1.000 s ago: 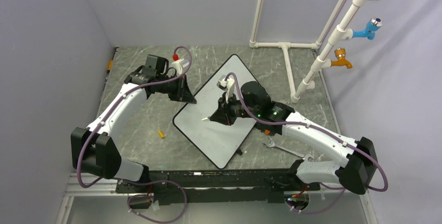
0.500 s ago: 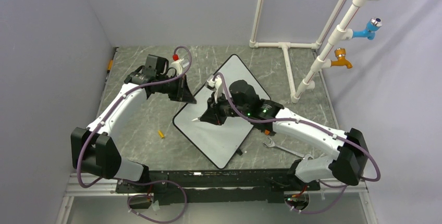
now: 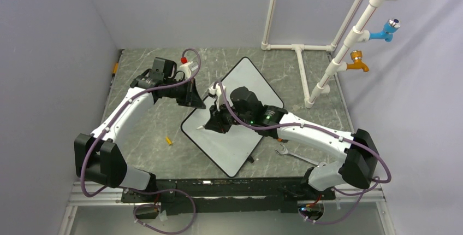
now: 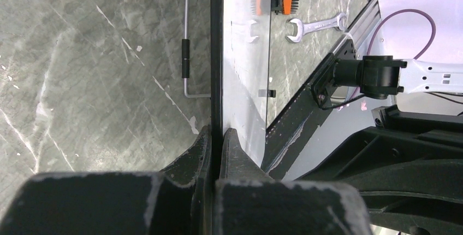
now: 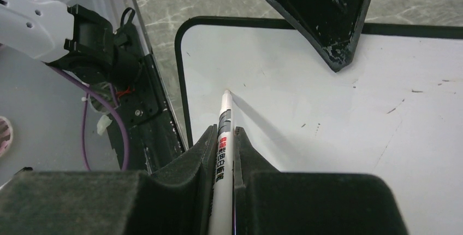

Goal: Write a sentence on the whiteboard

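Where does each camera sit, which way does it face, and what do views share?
Top external: high behind the bases, looking down at the grey table; both white arms show, left gripper and right gripper at the large white black-rimmed whiteboard.
Left wrist: on that wrist, looking along its shut fingers clamping the board's rim edge-on.
Right wrist: on that wrist, looking along fingers shut on a white marker aimed at the board.
Shared: all three show the whiteboard.

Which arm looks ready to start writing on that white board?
Right. The right gripper is shut on a marker, tip at the whiteboard; the left gripper only clamps the board's edge.
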### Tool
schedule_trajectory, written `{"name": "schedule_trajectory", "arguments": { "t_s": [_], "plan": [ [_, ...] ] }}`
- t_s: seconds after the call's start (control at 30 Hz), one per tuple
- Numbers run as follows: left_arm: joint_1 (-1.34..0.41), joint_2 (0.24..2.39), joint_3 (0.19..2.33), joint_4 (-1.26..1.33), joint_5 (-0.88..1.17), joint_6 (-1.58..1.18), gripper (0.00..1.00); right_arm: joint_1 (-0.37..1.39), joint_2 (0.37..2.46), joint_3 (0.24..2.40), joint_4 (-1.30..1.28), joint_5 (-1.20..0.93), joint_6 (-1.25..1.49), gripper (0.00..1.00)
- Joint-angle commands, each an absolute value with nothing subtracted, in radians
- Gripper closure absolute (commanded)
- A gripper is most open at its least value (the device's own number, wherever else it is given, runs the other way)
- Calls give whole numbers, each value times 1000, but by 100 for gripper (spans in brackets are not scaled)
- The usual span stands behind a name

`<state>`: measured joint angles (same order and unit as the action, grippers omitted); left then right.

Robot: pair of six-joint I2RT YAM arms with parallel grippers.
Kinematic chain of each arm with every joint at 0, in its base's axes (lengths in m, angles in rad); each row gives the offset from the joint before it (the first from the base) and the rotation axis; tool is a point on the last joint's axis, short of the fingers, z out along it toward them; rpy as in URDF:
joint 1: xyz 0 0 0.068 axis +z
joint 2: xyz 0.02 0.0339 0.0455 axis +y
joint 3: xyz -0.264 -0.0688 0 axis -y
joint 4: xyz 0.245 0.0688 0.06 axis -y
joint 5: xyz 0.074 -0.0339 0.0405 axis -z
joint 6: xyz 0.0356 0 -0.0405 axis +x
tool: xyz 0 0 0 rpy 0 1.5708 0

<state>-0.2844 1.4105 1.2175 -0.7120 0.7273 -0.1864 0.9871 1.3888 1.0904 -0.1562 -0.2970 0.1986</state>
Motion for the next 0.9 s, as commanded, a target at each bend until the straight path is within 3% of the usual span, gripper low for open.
{"name": "schedule_trajectory", "arguments": {
  "t_s": [0.0, 0.87],
  "plan": [
    [-284, 1378, 1233, -686, 589, -127, 100, 1003, 1395, 1142, -121, -243, 167, 100],
    [-289, 1381, 1233, -690, 578, -126, 100, 1008, 1414, 1114, -187, -8, 92, 100]
  ]
}}
